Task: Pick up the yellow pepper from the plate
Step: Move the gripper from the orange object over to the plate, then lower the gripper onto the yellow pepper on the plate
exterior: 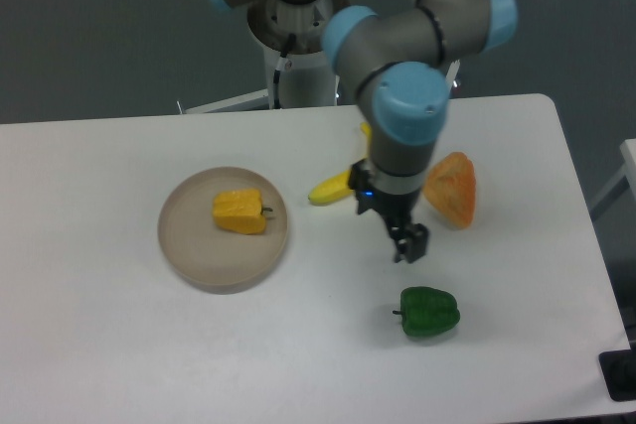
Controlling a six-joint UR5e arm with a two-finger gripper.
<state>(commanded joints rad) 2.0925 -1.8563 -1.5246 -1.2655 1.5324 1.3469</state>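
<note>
The yellow pepper [239, 212] lies on its side on the beige plate [189, 245] at the left of the white table, its dark stem pointing right. My gripper [409, 248] hangs well to the right of the plate, between the banana and the green pepper. It holds nothing. Its fingers look close together, but the view does not show the gap clearly.
A yellow banana [331, 189] lies just left of the arm, partly hidden behind it. An orange triangular wedge [452, 189] sits to the right of the gripper. A green pepper [429, 312] lies just below the gripper. The robot base [293, 57] stands at the table's far edge.
</note>
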